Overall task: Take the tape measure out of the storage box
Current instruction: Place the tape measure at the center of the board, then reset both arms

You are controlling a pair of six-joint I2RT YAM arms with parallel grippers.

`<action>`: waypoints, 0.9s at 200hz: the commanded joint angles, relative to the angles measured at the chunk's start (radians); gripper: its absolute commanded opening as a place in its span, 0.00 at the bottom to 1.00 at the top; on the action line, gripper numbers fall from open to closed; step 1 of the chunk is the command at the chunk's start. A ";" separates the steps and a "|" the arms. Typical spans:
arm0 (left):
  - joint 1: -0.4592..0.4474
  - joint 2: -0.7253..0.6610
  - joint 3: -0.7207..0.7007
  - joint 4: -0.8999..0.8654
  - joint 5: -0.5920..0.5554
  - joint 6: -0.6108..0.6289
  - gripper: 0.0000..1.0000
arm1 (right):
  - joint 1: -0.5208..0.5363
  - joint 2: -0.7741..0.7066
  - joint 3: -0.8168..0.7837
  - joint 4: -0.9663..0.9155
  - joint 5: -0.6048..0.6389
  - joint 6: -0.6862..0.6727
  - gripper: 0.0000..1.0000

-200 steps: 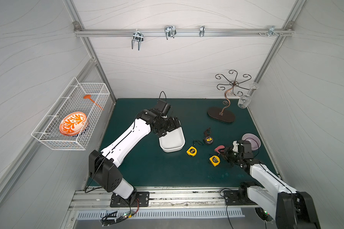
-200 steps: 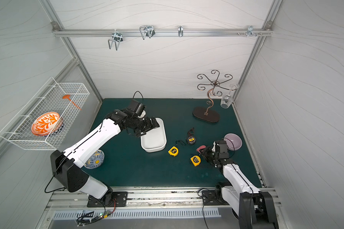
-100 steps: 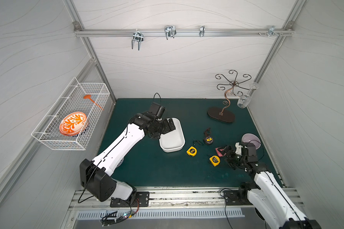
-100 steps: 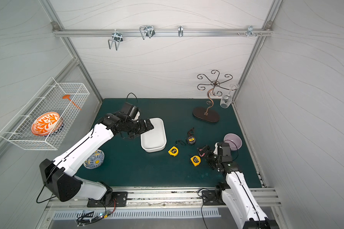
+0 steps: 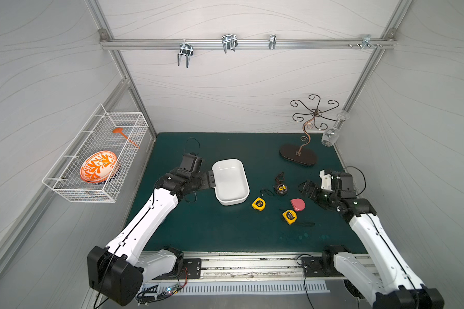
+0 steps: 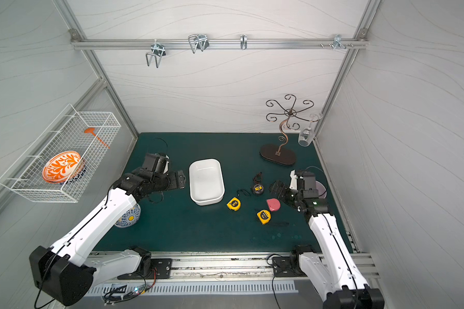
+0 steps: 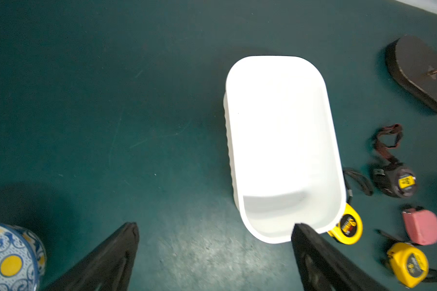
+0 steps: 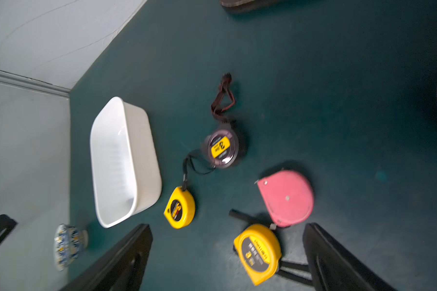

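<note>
Green bench [image 5: 198, 230] holds the storage box [image 5: 229, 184], and the box is empty. One yellow tape measure [image 5: 258, 203] lies outside, just beside the box wall, with a pink tape measure [image 5: 297, 204] near our right hand [image 5: 307, 188]. Both that hand and our left hand [image 5: 211, 179] are open and hold nothing. We think the left hand, close by the box, could bump it and push the yellow one away.

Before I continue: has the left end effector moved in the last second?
Yes. The left end effector was over the box; now it sits off its rim, toward the basket.
</note>
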 commanded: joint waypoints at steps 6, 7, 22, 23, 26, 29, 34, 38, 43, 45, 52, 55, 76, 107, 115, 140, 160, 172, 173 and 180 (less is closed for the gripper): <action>0.050 -0.028 -0.088 0.240 -0.034 0.167 0.99 | 0.005 0.048 0.018 0.119 0.163 -0.194 0.99; 0.052 -0.028 -0.093 0.246 -0.034 0.169 0.99 | 0.005 0.049 0.017 0.124 0.167 -0.197 0.99; 0.102 -0.026 -0.150 0.347 -0.007 0.199 0.99 | 0.005 0.064 -0.024 0.244 0.234 -0.267 0.99; 0.105 -0.026 -0.155 0.355 -0.006 0.201 0.99 | 0.005 0.065 -0.028 0.253 0.237 -0.272 0.99; 0.116 -0.027 -0.168 0.378 0.000 0.206 0.99 | 0.004 0.070 -0.038 0.274 0.247 -0.289 0.99; 0.124 -0.027 -0.179 0.402 0.006 0.215 0.99 | 0.004 0.075 -0.048 0.303 0.259 -0.301 0.99; 0.137 -0.026 -0.206 0.438 0.011 0.229 0.99 | 0.005 0.084 -0.066 0.348 0.274 -0.324 0.99; 0.144 -0.025 -0.224 0.476 0.011 0.241 0.99 | 0.004 0.092 -0.080 0.381 0.284 -0.341 0.99; 0.154 -0.023 -0.248 0.519 0.014 0.257 0.99 | 0.005 0.103 -0.101 0.425 0.298 -0.358 0.99; 0.157 -0.022 -0.259 0.537 0.015 0.265 0.99 | 0.004 0.109 -0.108 0.439 0.305 -0.362 0.99; 0.168 -0.014 -0.292 0.591 0.015 0.292 0.99 | 0.005 0.126 -0.134 0.502 0.318 -0.376 0.99; 0.174 -0.010 -0.303 0.619 0.016 0.301 0.99 | 0.004 0.132 -0.148 0.533 0.318 -0.384 0.99; 0.218 0.025 -0.397 0.777 0.017 0.320 0.99 | 0.009 0.201 -0.252 0.778 0.339 -0.430 0.99; 0.264 0.069 -0.554 1.079 0.022 0.347 0.99 | 0.015 0.327 -0.315 1.015 0.375 -0.475 0.99; 0.265 0.093 -0.581 1.168 0.008 0.369 0.99 | 0.015 0.358 -0.329 1.080 0.375 -0.475 0.99; 0.269 0.177 -0.607 1.329 -0.009 0.409 0.99 | 0.015 0.468 -0.346 1.250 0.358 -0.466 0.99; 0.287 0.235 -0.609 1.441 0.038 0.412 0.99 | 0.023 0.553 -0.327 1.305 0.350 -0.473 0.99; 0.297 0.276 -0.605 1.477 0.046 0.415 0.99 | 0.022 0.601 -0.337 1.370 0.345 -0.475 0.99; 0.299 0.279 -0.604 1.479 0.048 0.411 0.99 | 0.022 0.606 -0.339 1.377 0.345 -0.477 0.99; 0.312 0.302 -0.608 1.504 0.065 0.400 0.99 | 0.024 0.630 -0.357 1.430 0.345 -0.482 0.99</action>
